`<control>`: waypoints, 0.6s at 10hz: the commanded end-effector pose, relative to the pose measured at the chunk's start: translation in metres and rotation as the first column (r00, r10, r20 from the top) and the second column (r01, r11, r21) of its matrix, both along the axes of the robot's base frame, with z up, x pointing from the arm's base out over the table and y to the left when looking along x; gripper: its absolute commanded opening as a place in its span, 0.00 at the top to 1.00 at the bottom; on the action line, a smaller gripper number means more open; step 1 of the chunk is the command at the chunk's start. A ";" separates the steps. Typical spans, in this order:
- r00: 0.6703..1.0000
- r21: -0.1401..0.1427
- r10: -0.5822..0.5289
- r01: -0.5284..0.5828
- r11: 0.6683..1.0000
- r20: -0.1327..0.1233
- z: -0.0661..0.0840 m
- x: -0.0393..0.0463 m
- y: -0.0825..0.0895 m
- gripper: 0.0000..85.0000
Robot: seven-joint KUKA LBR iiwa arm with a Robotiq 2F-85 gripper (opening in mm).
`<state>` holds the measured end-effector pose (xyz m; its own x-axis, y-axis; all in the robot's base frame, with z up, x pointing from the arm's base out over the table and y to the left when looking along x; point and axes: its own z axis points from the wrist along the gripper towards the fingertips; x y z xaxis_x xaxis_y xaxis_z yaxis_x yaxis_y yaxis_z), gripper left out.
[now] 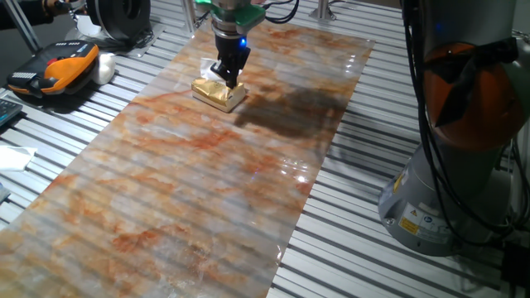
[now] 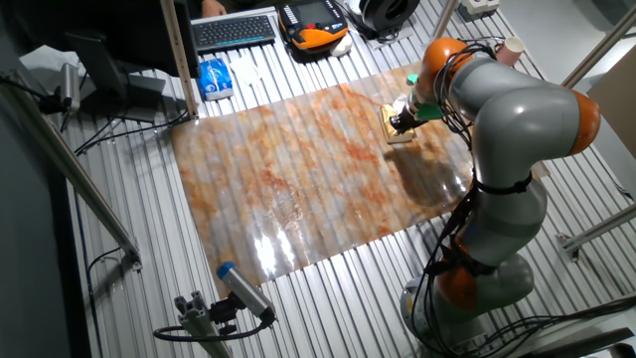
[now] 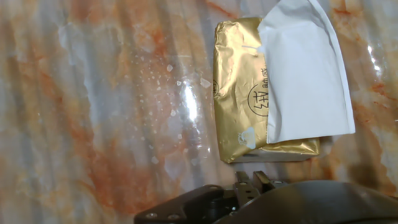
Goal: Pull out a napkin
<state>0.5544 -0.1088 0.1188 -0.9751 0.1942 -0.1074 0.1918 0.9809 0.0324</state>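
The small gold box (image 3: 239,93) lies on the marbled mat, and the white napkin (image 3: 305,68) sticks out of its top, spread over the box's right half. From the side, the gold box (image 1: 217,93) sits at the mat's far end. My gripper (image 1: 228,79) points straight down at its rear edge. A white bit of napkin (image 1: 207,64) shows just left of the fingers. From the opposite side, the gripper (image 2: 400,124) covers only part of the gold box (image 2: 399,127). Dark hand housing (image 3: 280,202) shows in the hand view, with both fingertips, and the finger gap is nearly closed.
The marbled mat (image 1: 207,182) covers the slatted table. An orange-black pendant (image 1: 58,66) and a white sheet (image 1: 16,156) lie off the mat's left side. A keyboard (image 2: 234,30) and a blue pack (image 2: 214,78) sit beyond it. The arm's base (image 1: 464,165) stands to the right.
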 end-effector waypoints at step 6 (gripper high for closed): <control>1.000 0.012 -0.006 0.006 1.000 -0.007 -0.001 -0.0014 0.000 0.80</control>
